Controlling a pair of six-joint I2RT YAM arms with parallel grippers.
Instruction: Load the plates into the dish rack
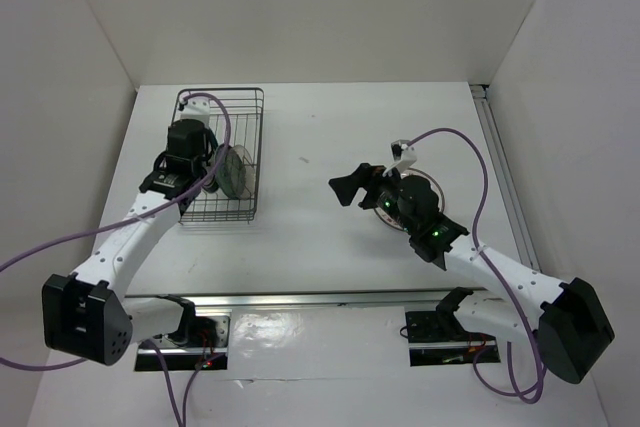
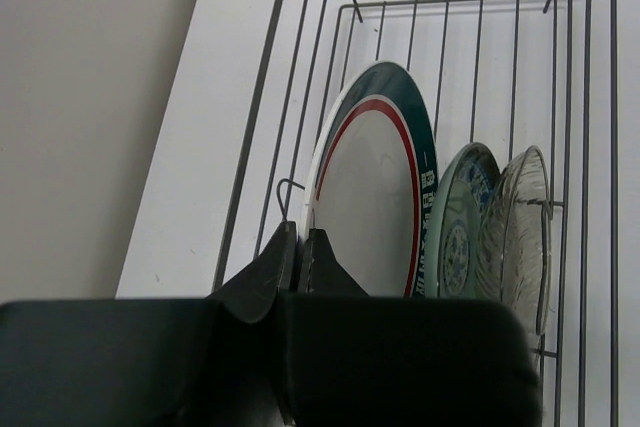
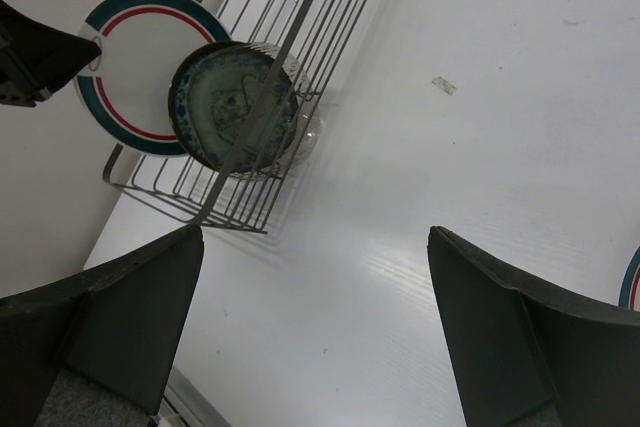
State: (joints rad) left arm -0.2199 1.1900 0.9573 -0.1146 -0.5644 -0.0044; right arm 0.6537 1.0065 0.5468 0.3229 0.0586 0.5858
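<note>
Dish rack point(image 1: 235, 122) holding 3 upright plates point(image 2: 370, 207), left gripper point(image 2: 298, 252) closed on the rim of the big ringed one, right gripper point(image 3: 316, 277) wide open, empty

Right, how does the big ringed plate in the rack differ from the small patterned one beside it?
The big plate is taller than the small plate. The big plate is plain white inside red and green rings; the small plate is blue-green patterned all over. The big plate ends the row; the small plate sits mid-row. Both are round, standing on edge in the rack.
</note>
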